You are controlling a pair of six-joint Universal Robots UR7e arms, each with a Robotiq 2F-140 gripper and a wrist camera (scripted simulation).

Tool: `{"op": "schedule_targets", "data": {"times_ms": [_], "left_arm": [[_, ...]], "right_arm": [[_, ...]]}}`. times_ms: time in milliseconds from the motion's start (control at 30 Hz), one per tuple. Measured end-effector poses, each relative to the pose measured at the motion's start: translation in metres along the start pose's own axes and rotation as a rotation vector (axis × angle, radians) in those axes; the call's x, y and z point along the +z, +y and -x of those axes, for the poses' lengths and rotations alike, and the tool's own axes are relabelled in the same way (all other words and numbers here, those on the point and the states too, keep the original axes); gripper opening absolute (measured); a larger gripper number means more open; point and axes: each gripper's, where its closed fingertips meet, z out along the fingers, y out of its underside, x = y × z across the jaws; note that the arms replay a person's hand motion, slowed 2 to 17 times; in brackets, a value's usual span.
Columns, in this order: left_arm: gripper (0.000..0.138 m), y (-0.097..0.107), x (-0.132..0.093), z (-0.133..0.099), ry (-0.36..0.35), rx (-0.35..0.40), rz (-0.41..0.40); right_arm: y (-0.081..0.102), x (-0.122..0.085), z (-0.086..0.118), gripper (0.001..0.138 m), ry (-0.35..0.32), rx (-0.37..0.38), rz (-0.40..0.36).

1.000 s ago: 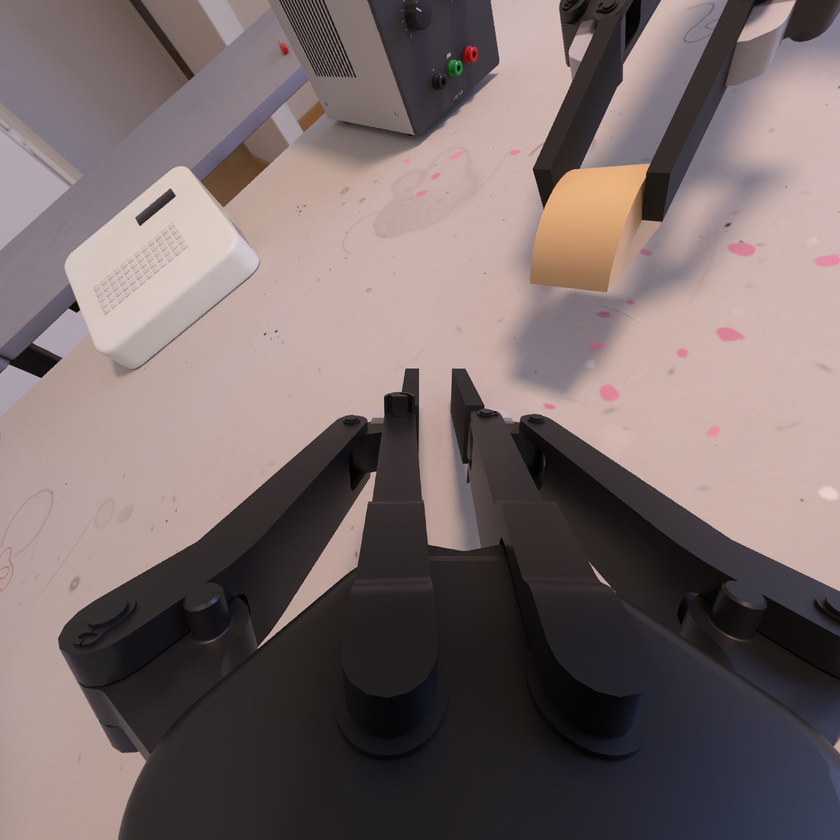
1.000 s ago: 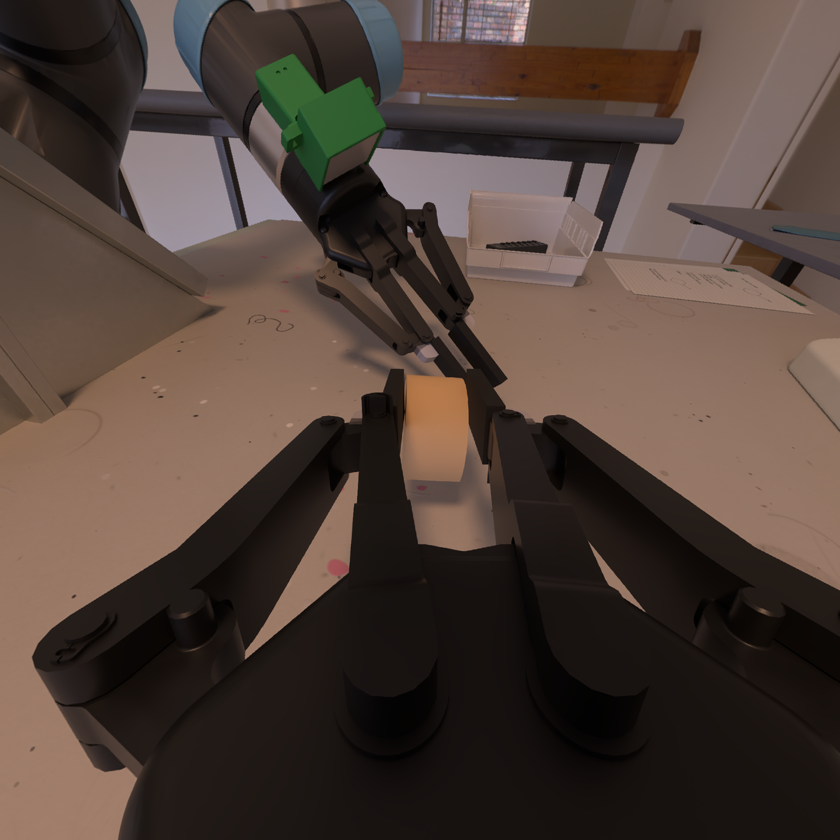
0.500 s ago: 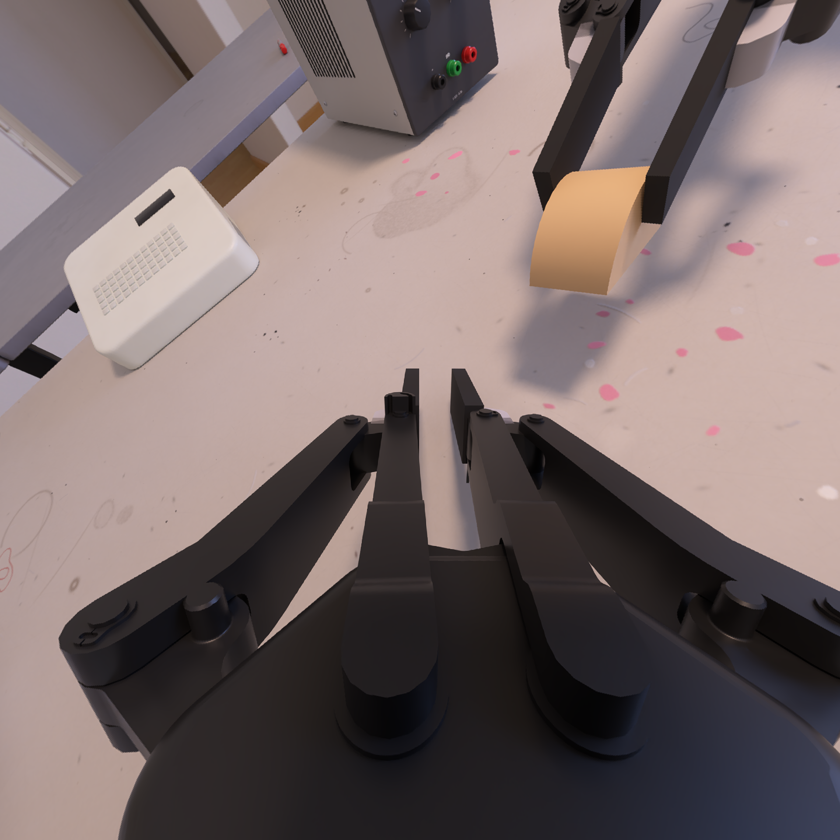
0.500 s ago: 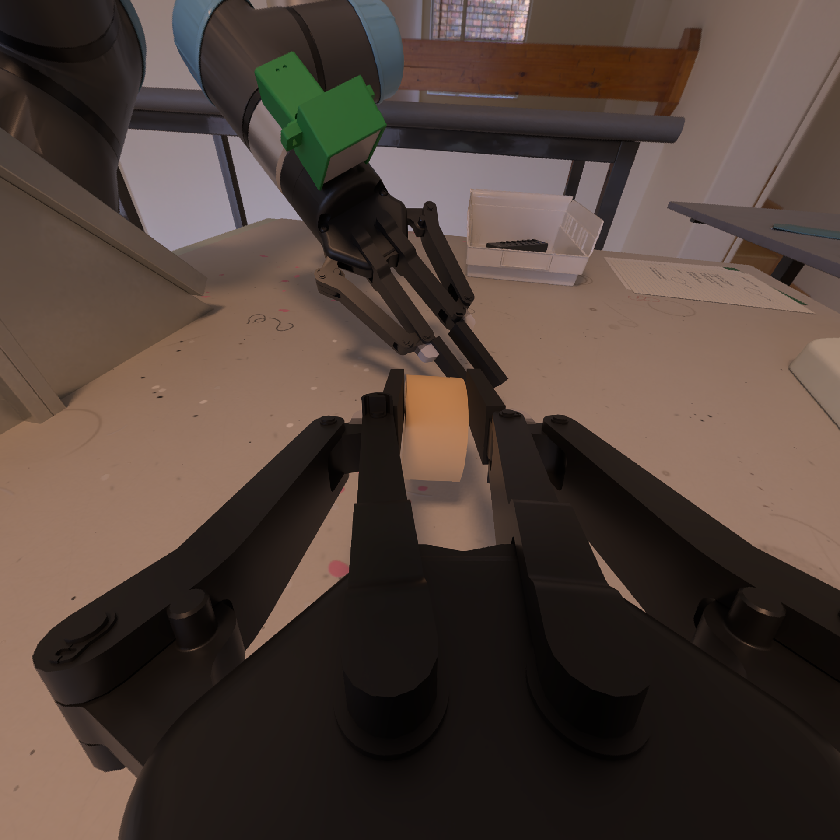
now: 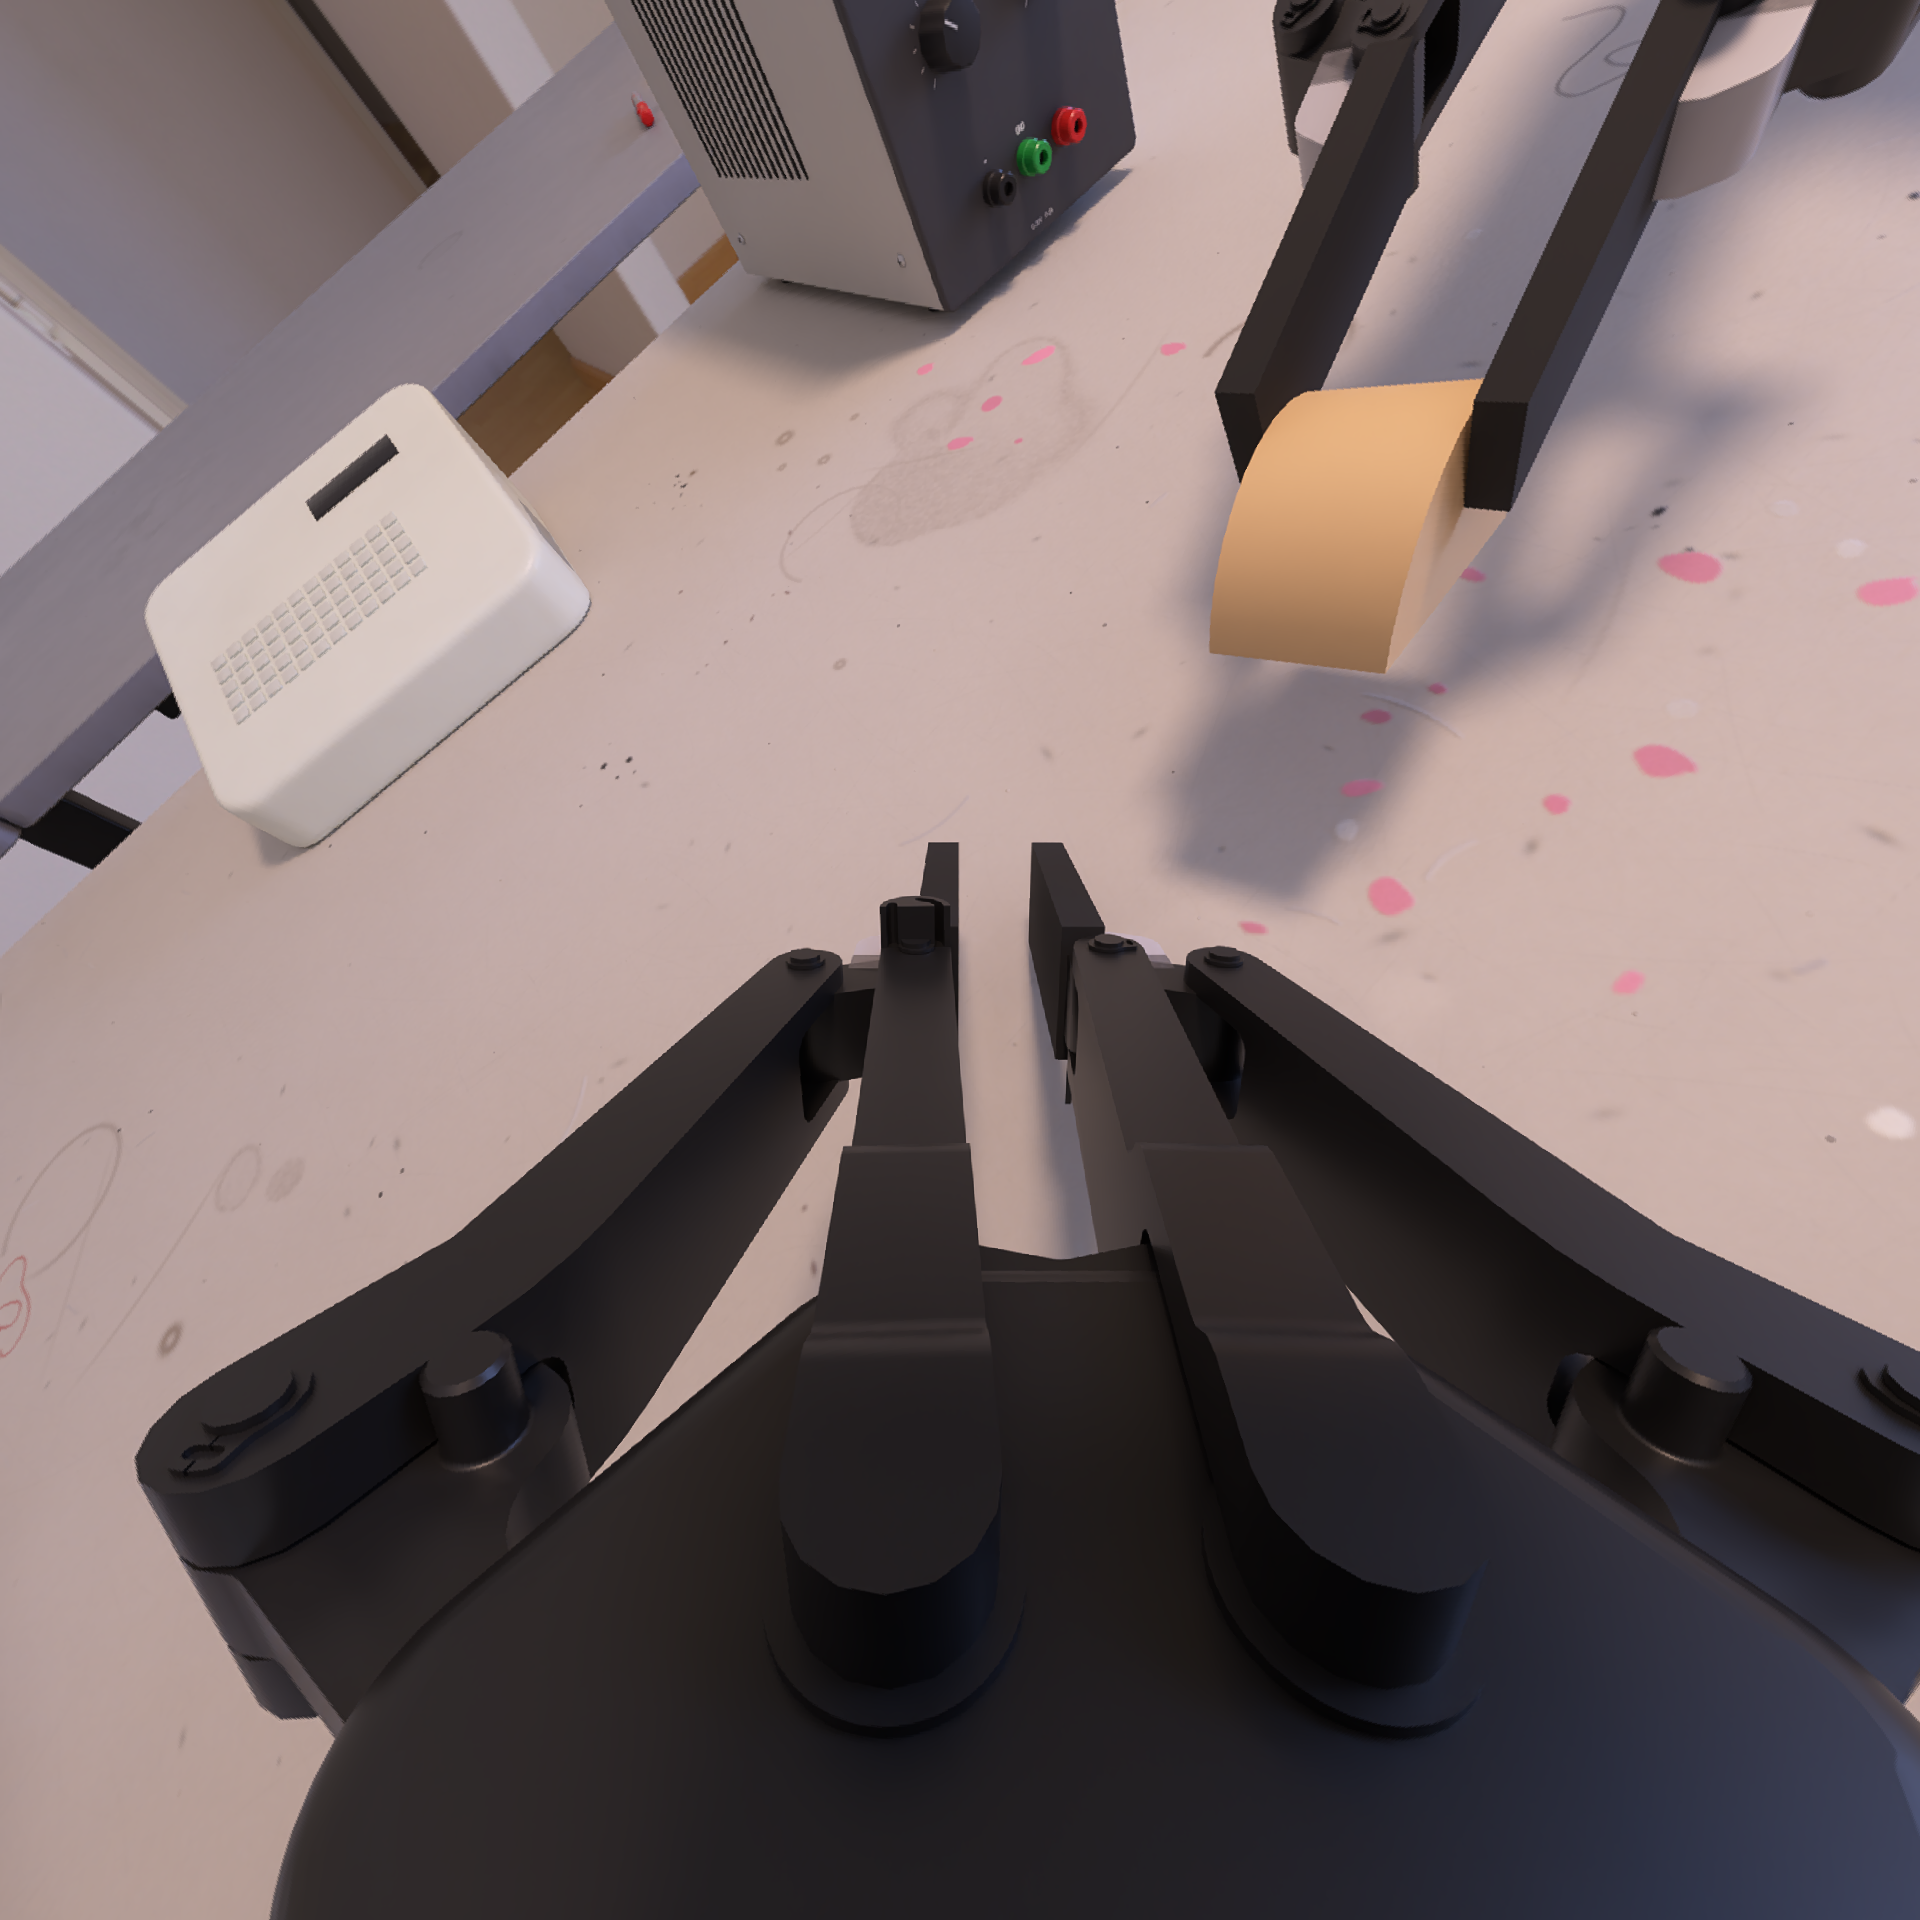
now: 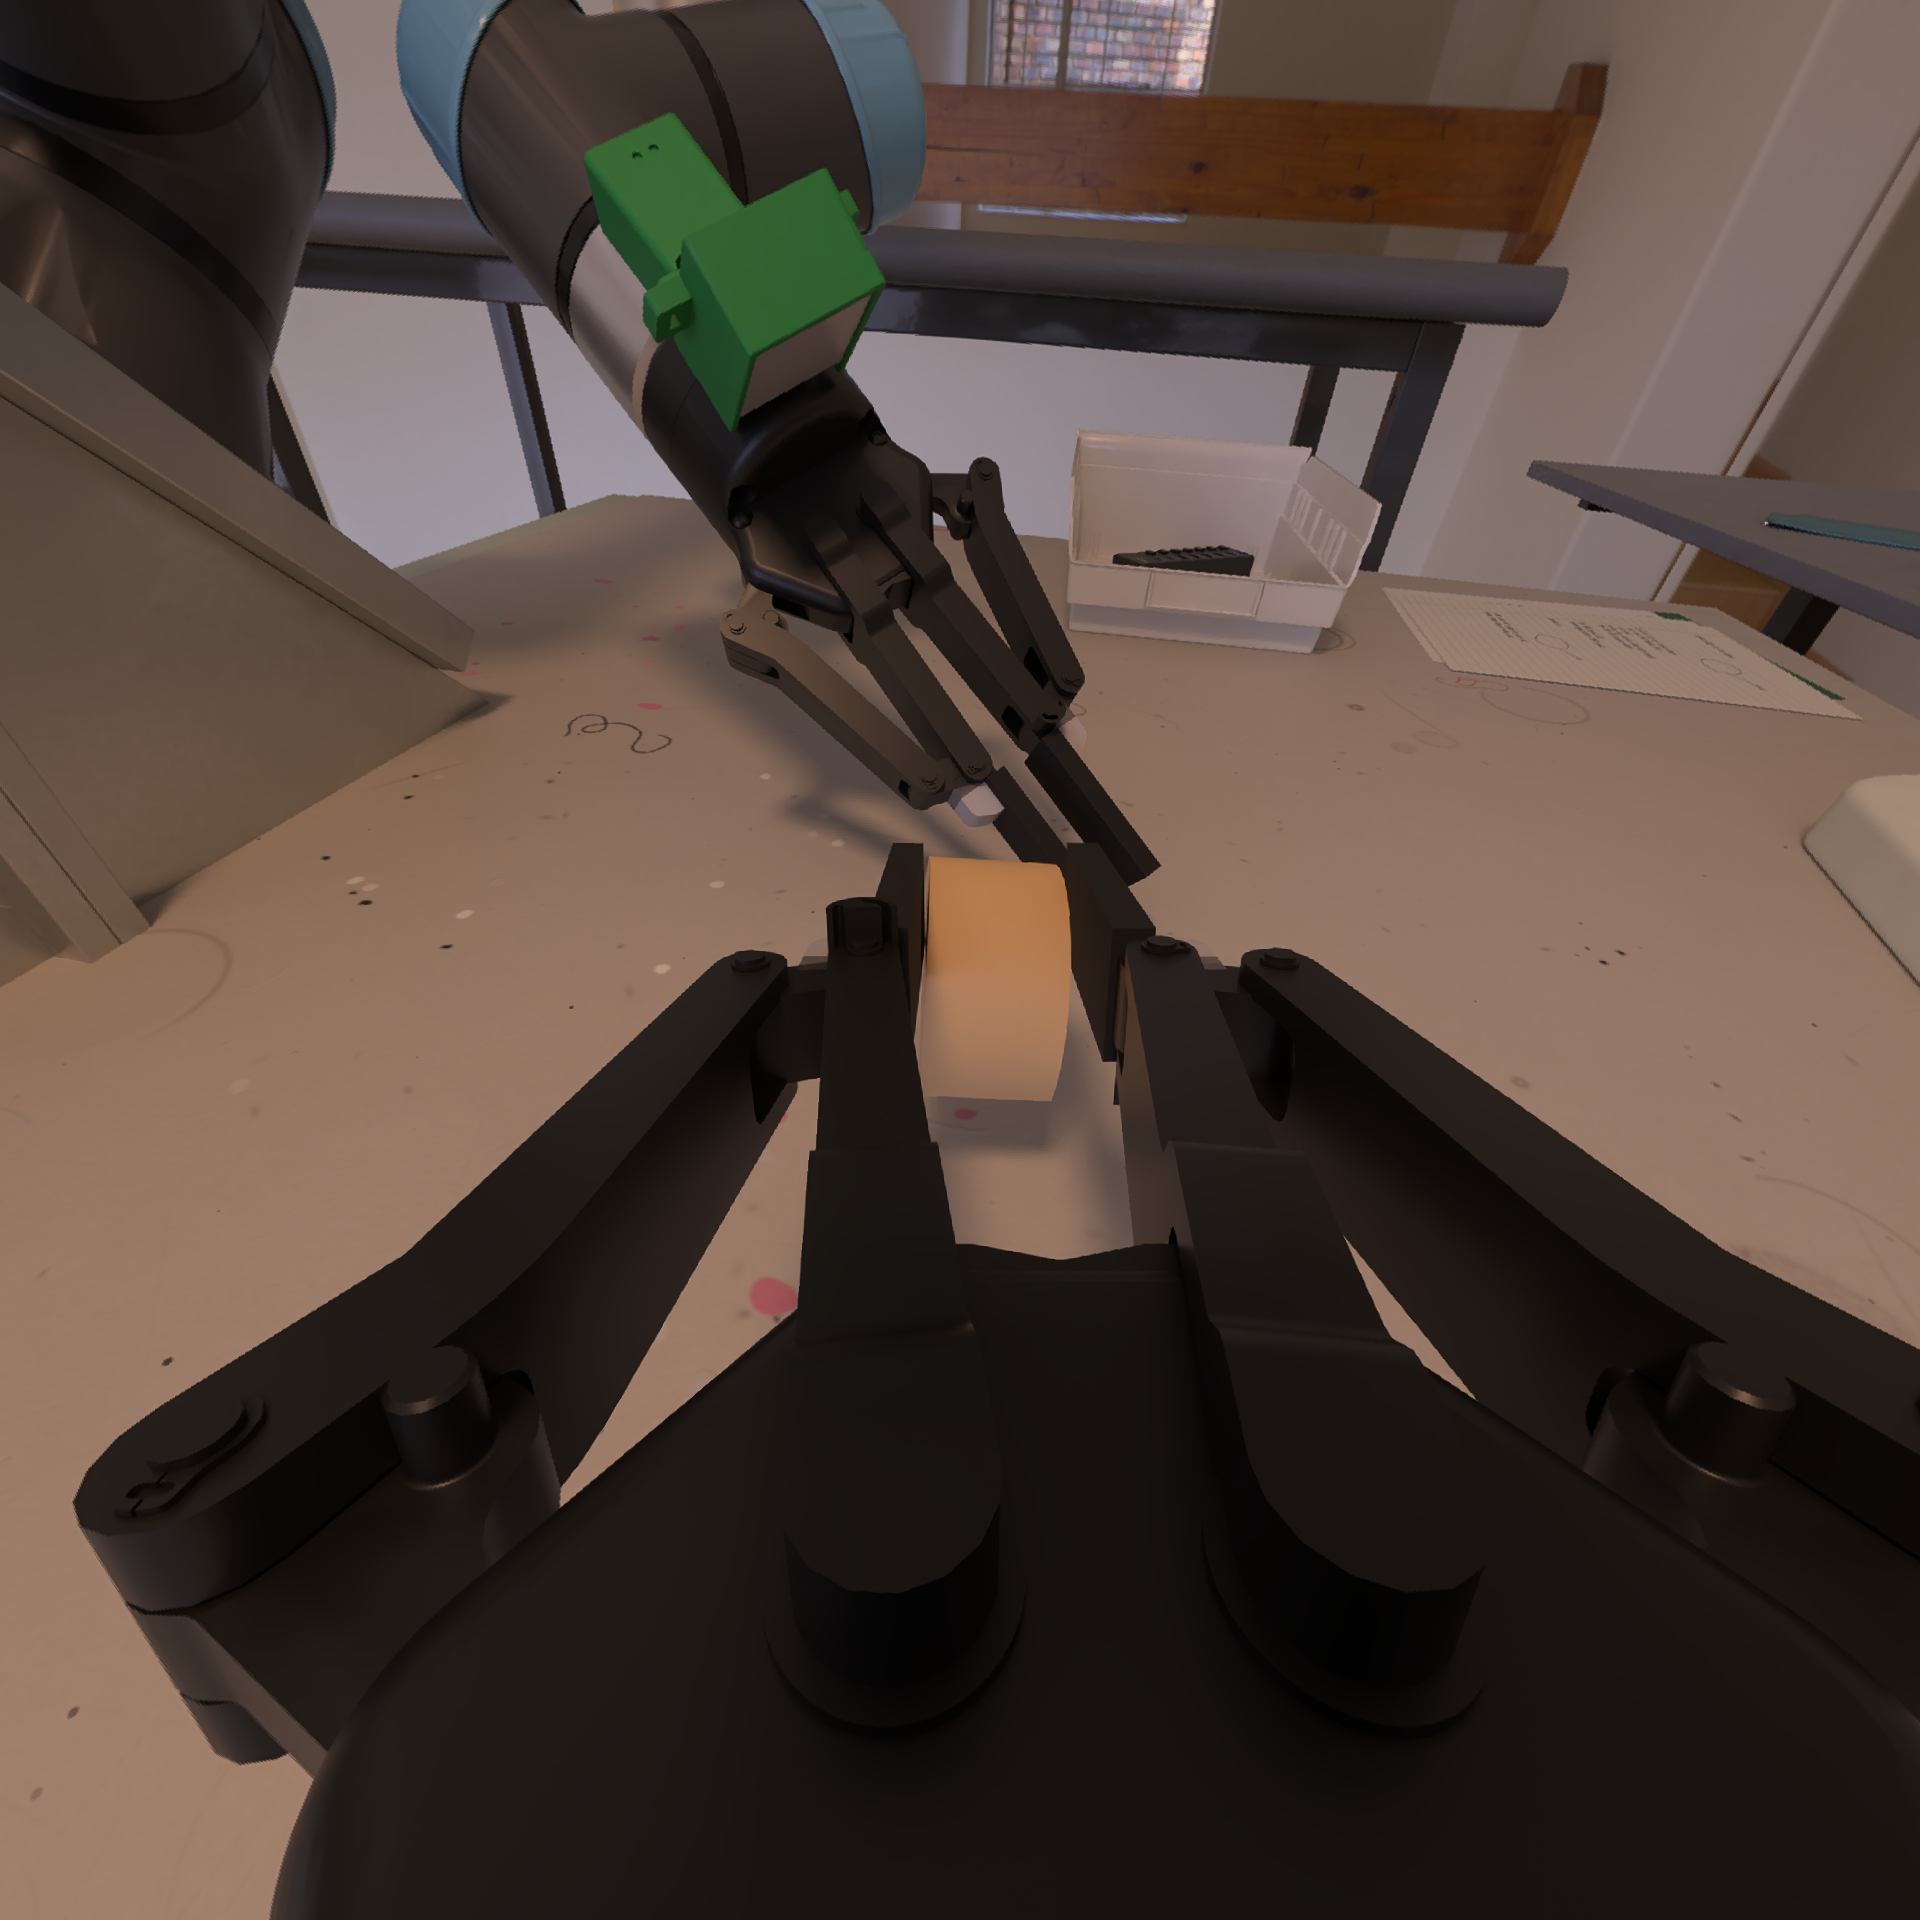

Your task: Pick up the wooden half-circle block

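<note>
The wooden half-circle block [image 6: 992, 977] is tan with a curved face. My right gripper [image 6: 995, 883] is shut on it, a finger on each flat side, and holds it a little above the table, where its shadow falls. In the left wrist view the block [image 5: 1340, 530] hangs at the upper right between the right gripper's [image 5: 1377, 447] black fingers. My left gripper [image 5: 992, 873] is shut and empty, low over the table, near and left of the block. It also shows in the right wrist view [image 6: 1081, 842], just behind the block.
A white keypad device [image 5: 353, 613] sits at the left table edge. A grey power-supply box [image 5: 894, 135] stands at the back. A white bin [image 6: 1205, 561] and a paper sheet [image 6: 1600, 655] lie beyond the left arm. A grey slanted panel [image 6: 156, 644] stands at left.
</note>
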Motion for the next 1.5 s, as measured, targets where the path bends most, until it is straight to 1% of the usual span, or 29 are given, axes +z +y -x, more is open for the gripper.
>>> {"op": "schedule_targets", "data": {"times_ms": [567, 967, 1300, 1500], "left_arm": [[0.018, 0.0000, 0.0000, -0.0003, 0.001, 0.001, 0.000], [0.018, 0.0000, 0.0000, -0.0003, 0.002, 0.003, -0.001], [0.018, 0.0000, 0.0000, -0.0004, 0.003, 0.003, -0.001], [0.018, 0.0000, -0.0001, -0.0004, 0.003, 0.003, -0.001]], "right_arm": [[0.0000, -0.0002, 0.0003, 0.036, 0.001, 0.002, 0.001], [-0.0005, -0.0010, 0.0012, 0.036, 0.010, 0.019, -0.003], [-0.0049, -0.0026, 0.0030, 0.036, 0.015, 0.020, -0.023], [-0.0028, -0.0021, 0.0030, 0.036, 0.014, 0.021, -0.015]]}}
